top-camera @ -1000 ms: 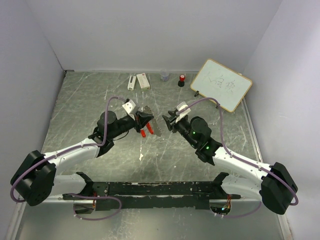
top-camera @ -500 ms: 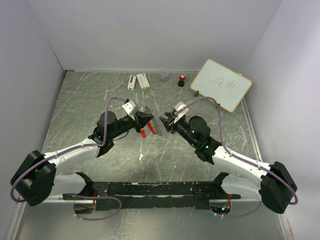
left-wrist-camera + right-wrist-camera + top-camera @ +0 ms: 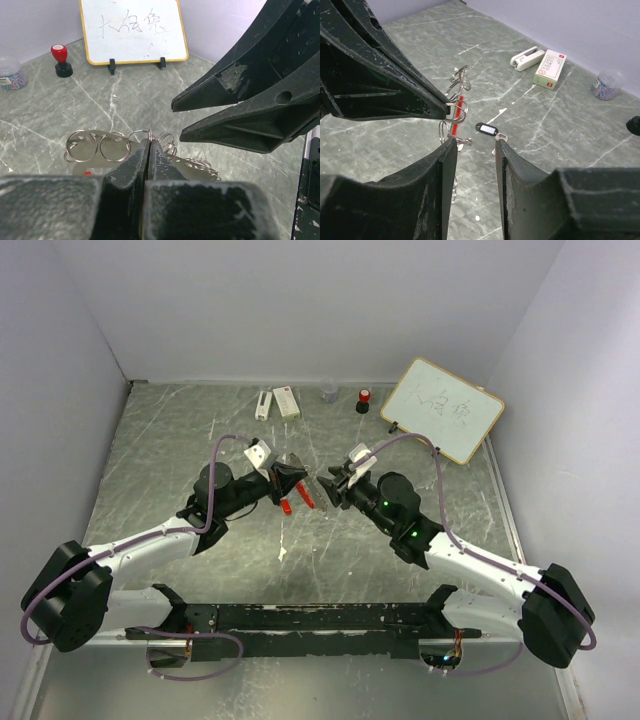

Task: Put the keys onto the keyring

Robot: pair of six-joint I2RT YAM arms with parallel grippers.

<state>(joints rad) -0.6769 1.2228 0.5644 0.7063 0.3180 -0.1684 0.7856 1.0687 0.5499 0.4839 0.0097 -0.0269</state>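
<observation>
Arms reach in from the lower corners of the overhead view and meet over the middle of the grey-green marbled table (image 3: pixel 150 460). Left of centre, the left gripper (image 3: pixel 291 477) has its fingers pressed fully together, and its own wrist view shows the tips pinched on a thin silver loop of the keyring (image 3: pixel 456 106), which is lifted off the surface with further wire coils bunched around the pinch point. A red fob (image 3: pixel 289 504) hangs from the ring just below that gripper, slanting toward the lower middle of the frame. Just to the right, tip to tip with the left one, the right gripper (image 3: pixel 324 483) stands with a narrow gap between its fingers and nothing in that gap; the lowest coil of the ring sits right by its left-hand fingertip (image 3: pixel 448 150) in the right wrist view, and whether they touch I cannot tell. Through that gap, a key with a black tag (image 3: pixel 487 129) lies flat on the table, apart from the ring and beyond the fingertips. The other key cannot be made out. Along the far wall, from left to right, stand a white stapler (image 3: pixel 263 404), a small white box (image 3: pixel 286 401), a clear jar (image 3: pixel 329 393), a red-capped black cylinder (image 3: pixel 363 400) and a whiteboard (image 3: pixel 442 410) propped at upper right.
</observation>
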